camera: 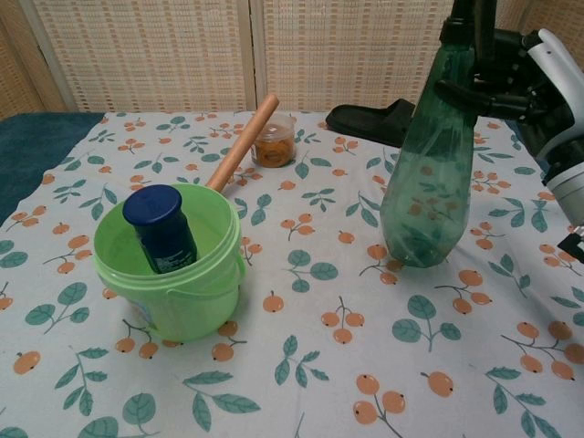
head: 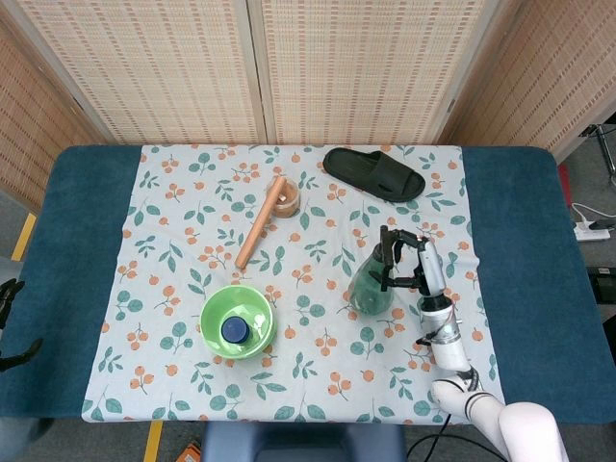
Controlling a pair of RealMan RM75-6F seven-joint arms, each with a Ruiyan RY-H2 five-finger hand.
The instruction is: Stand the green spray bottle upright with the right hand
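Observation:
The green spray bottle [head: 371, 286] [camera: 427, 178] is nearly upright, its base still above the patterned cloth right of centre. My right hand [head: 412, 264] [camera: 509, 78] grips its neck and upper body from the right, black fingers wrapped around it. The black spray head at its top reaches the upper edge of the chest view. My left hand shows at the left edge of the head view.
A green bucket [head: 238, 321] [camera: 173, 274] holding a blue-capped bottle [camera: 161, 228] sits front left. A wooden rolling pin [head: 261, 222] [camera: 241, 143] and a small jar [head: 286, 200] [camera: 274, 141] lie behind it. A black slipper [head: 373, 173] [camera: 372, 121] lies at the back right.

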